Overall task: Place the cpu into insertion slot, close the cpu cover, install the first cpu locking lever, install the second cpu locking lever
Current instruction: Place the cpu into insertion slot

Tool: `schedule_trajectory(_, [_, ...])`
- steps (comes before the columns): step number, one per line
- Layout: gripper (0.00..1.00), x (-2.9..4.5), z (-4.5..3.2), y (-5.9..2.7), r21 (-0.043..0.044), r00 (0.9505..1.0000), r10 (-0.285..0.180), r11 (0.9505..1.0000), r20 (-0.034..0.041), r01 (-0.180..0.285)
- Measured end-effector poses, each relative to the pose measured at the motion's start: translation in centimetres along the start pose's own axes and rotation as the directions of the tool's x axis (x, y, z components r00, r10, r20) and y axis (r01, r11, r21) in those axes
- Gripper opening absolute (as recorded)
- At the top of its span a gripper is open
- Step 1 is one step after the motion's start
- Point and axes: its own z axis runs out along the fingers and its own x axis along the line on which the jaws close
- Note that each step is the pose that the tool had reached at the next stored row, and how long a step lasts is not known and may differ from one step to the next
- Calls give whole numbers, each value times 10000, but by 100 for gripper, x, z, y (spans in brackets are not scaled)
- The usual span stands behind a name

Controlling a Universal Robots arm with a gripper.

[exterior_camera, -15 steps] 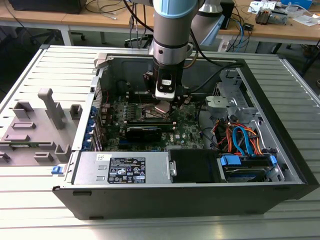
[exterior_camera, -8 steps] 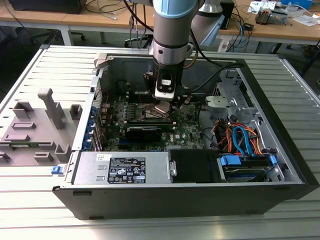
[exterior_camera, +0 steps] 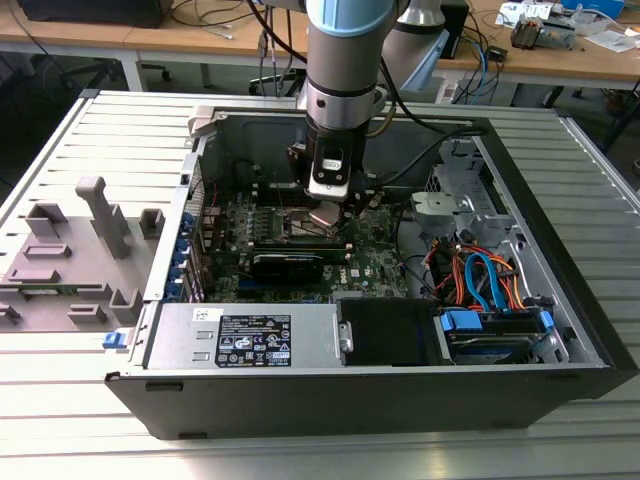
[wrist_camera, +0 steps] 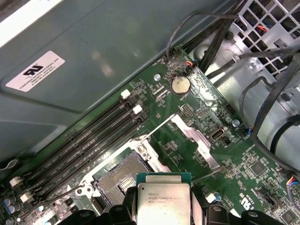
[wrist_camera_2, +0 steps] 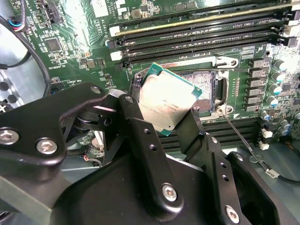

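The end effector (wrist_camera_2: 163,123), closed on the small silvery square cpu (wrist_camera_2: 166,96), hovers over the dark square insertion slot (wrist_camera_2: 207,83); match corners and lower it level.

On the power supply (exterior_camera: 180,338), along the near edge of the computer case (exterior_camera: 380,400) in the exterior view: a black label (exterior_camera: 252,341) with white lines and marks, too small to read, and a white sticker (exterior_camera: 207,314) at one corner. On the grey case wall in the first wrist view: a white label (wrist_camera: 35,71) with a round mark and fine print. On the cpu (wrist_camera: 163,206) top: lines of faint engraved print. On the motherboard (wrist_camera: 187,140): tiny white lettering, unreadable.
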Motion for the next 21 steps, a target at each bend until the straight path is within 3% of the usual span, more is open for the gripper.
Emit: schedule_trajectory(21, [55, 0, 0, 0, -4, 9997, 254, 9997, 15, -254])
